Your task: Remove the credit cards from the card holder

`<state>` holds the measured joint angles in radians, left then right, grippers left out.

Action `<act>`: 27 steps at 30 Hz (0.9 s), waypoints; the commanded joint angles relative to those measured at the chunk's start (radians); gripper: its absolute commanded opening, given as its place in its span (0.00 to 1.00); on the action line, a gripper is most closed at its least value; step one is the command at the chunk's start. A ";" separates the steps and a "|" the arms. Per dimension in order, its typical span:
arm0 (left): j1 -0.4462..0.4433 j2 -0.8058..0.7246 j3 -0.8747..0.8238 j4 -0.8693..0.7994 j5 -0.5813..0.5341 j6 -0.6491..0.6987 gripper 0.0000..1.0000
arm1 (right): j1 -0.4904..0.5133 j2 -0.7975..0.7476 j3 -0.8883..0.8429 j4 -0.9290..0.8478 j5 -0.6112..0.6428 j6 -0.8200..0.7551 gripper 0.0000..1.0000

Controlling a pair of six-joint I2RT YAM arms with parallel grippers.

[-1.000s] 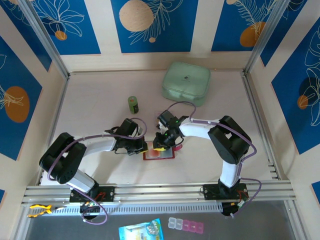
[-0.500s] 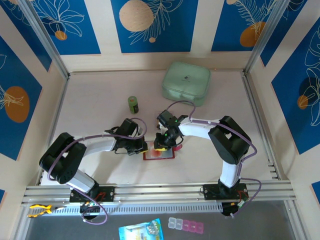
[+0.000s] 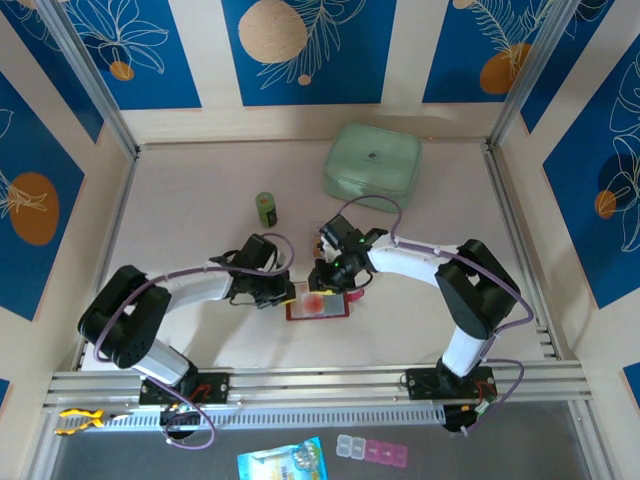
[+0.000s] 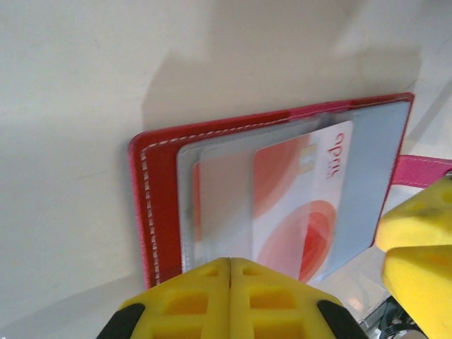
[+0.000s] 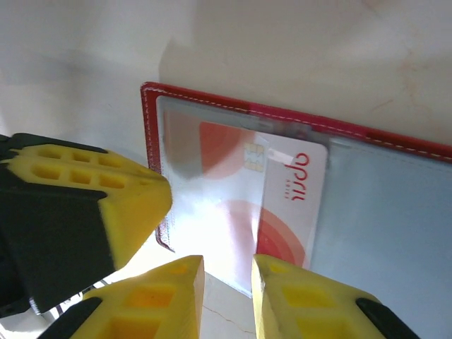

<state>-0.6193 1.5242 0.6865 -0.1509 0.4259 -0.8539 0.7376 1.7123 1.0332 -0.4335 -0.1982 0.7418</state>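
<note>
Judging from how things lie, the job is already under way: what looks like a card lies loose on the counter [image 3: 200,220] beyond the holder, partly under the right hand, and the one card [image 4: 304,205] that can be made out in the holder is only part-way out of its pocket. The rest of the pull, and any cards behind it, remain to do; whether more cards sit underneath cannot be told.

The card holder [image 3: 318,306] lies open and flat, a little toward 6 o'clock from the counter's middle. It has a red stitched border and pale clear pockets inside, with its pink strap sticking out at one side. The card is white with orange-red circles, a small chip and red lettering. Half of it is dulled under the clear sleeve; the other half lies bare and bright.

The left hand [image 4: 230,272] is closed, its yellow fingers pressed together with nothing seen between them, resting at the holder's 9 o'clock edge. The right hand [image 5: 227,282] hovers at the holder's 12 o'clock side, its fingers a narrow gap apart and gripping nothing, just short of the card's edge.

Farther off, a small green bottle [image 3: 266,208] stands toward 11 o'clock and a mint case [image 3: 372,163] toward 1 o'clock.
</note>
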 commanded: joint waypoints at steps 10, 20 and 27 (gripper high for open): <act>-0.058 0.063 0.038 0.021 0.010 -0.002 0.01 | -0.017 0.018 -0.021 0.001 -0.042 0.012 0.26; -0.058 0.066 0.027 -0.019 -0.021 0.022 0.00 | -0.015 0.069 -0.013 0.001 -0.032 0.006 0.30; -0.058 0.067 0.030 -0.021 -0.021 0.022 0.00 | -0.015 0.091 -0.022 0.012 -0.044 0.004 0.30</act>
<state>-0.6727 1.5860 0.7155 -0.1390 0.4252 -0.8543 0.7223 1.7824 1.0172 -0.4248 -0.2169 0.7444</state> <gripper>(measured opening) 0.061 0.301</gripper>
